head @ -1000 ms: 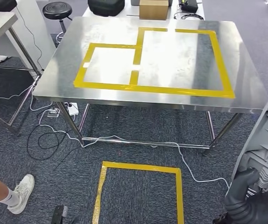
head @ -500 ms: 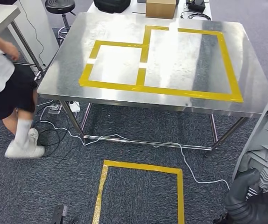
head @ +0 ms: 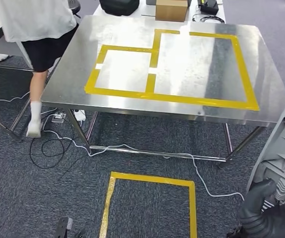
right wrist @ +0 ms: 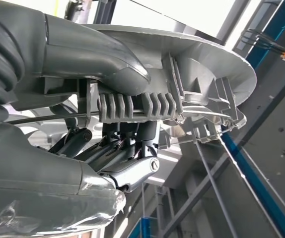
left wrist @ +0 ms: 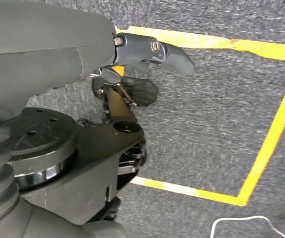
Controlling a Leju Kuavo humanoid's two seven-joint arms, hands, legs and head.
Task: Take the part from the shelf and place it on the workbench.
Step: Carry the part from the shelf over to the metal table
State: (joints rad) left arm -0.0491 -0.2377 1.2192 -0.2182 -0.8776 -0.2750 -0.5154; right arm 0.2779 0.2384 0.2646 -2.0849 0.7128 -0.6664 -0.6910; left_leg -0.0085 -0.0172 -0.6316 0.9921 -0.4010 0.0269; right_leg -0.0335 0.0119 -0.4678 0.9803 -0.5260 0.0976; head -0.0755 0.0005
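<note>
The part [head: 283, 141] is a large grey moulded plastic piece with ribs, standing at the right edge of the head view. My right hand [head: 270, 213] grips its lower end, low and to the right of the workbench. In the right wrist view the thumb and fingers of that hand [right wrist: 92, 59] clamp the part's ribbed rim [right wrist: 193, 74]. The steel workbench [head: 133, 27] lies ahead, marked with yellow tape rectangles [head: 171, 96], its top bare. My left hand [left wrist: 96, 54] hangs over the carpet with fingers apart, holding nothing.
A person [head: 39, 29] walks past the workbench's left end. A white cable [head: 126, 148] runs across the carpet under the table. A yellow tape square [head: 150, 178] marks the floor in front. A black case [head: 118, 6] and cardboard box [head: 171, 9] sit behind.
The person has walked from the lower left up to the workbench's left end. The view shifted slightly at first. My right hand and the part have stayed put.
</note>
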